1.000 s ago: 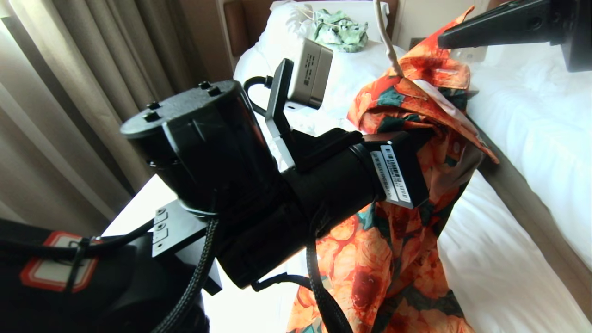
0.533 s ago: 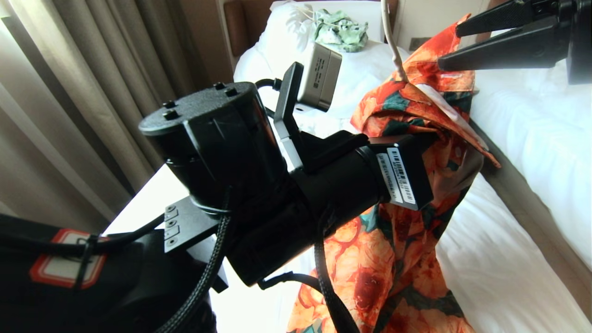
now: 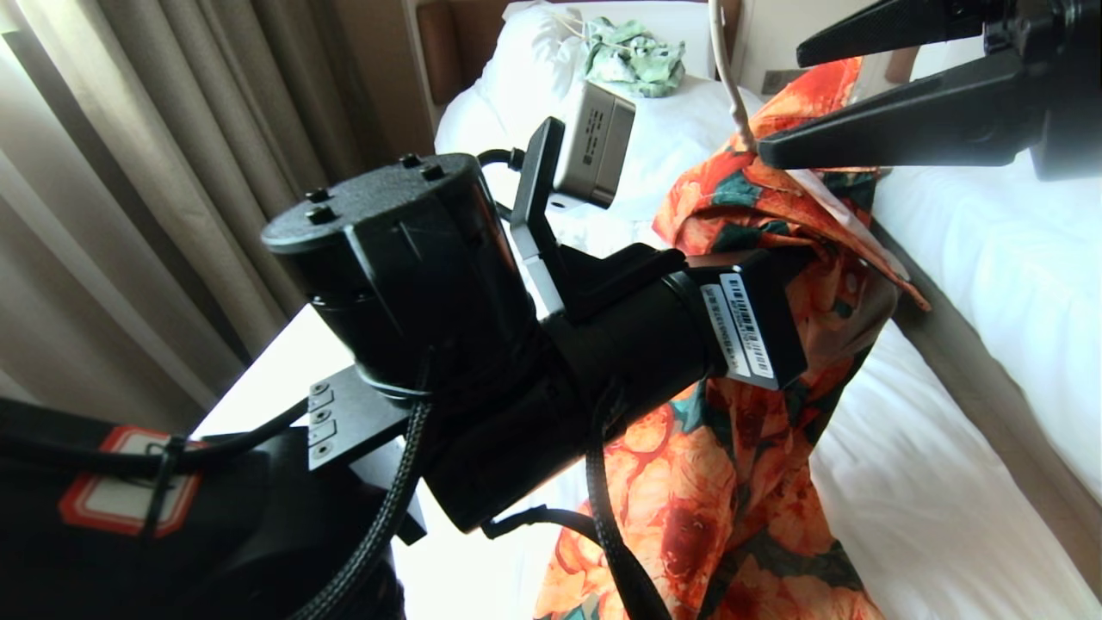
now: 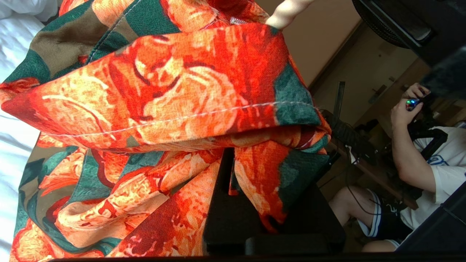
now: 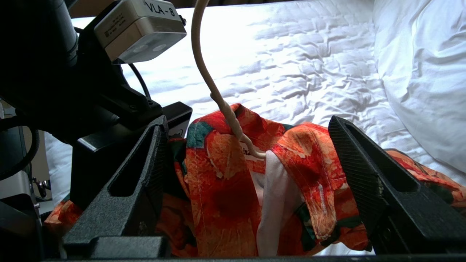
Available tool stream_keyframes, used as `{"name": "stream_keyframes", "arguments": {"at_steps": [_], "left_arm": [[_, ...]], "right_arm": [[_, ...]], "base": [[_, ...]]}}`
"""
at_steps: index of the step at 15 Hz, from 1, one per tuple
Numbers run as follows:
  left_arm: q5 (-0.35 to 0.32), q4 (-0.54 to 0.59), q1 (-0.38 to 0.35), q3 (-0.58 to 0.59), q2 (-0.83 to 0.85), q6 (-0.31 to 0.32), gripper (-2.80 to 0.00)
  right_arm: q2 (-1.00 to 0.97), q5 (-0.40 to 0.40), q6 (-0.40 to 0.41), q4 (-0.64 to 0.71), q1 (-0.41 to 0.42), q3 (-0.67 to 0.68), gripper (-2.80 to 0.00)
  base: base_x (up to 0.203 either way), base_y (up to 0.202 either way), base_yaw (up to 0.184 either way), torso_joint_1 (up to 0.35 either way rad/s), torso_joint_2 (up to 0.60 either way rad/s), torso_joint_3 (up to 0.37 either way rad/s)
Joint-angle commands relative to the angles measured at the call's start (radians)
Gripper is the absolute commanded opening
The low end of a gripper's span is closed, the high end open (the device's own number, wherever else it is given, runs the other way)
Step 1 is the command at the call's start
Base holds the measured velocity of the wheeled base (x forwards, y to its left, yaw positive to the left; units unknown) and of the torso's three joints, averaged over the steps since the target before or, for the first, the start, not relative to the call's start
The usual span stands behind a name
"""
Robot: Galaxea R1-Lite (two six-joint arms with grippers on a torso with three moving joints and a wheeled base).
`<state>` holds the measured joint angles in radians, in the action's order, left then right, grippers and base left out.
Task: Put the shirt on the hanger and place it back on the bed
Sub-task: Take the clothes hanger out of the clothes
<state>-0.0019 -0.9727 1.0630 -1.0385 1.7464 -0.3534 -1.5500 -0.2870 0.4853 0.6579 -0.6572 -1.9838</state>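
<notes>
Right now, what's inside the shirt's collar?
The hanger neck runs down into the shirt collar beside the pale lining. Its shoulders are covered by fabric, so I cannot see whether they sit in the sleeves.

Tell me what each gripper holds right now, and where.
The left gripper is shut on the shirt, at bunched cloth just below the collar. The right gripper is open around the collar, holding nothing.
</notes>
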Motion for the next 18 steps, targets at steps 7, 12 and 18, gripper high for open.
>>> {"name": "stream_keyframes", "arguments": {"at_steps": [7,12,18], "left_arm": [[0.001,-0.006,-0.003,0.002,-0.015,-0.001,-2.8],[0.002,-0.008,-0.005,0.002,-0.019,-0.002,-2.8],[0.003,-0.011,-0.012,0.005,-0.015,-0.002,-2.8]], "right_arm": [[-0.097,-0.001,0.004,-0.097,-0.028,0.013,0.0],[-0.121,0.002,0.002,-0.132,-0.056,0.014,-2.8],[-0.121,0.008,0.001,-0.13,-0.056,0.014,-2.8]], "base": [[0.0,0.0,0.0,0.0,0.0,0.0],[0.0,0.0,0.0,0.0,0.0,0.0],[0.0,0.0,0.0,0.0,0.0,0.0]]}}
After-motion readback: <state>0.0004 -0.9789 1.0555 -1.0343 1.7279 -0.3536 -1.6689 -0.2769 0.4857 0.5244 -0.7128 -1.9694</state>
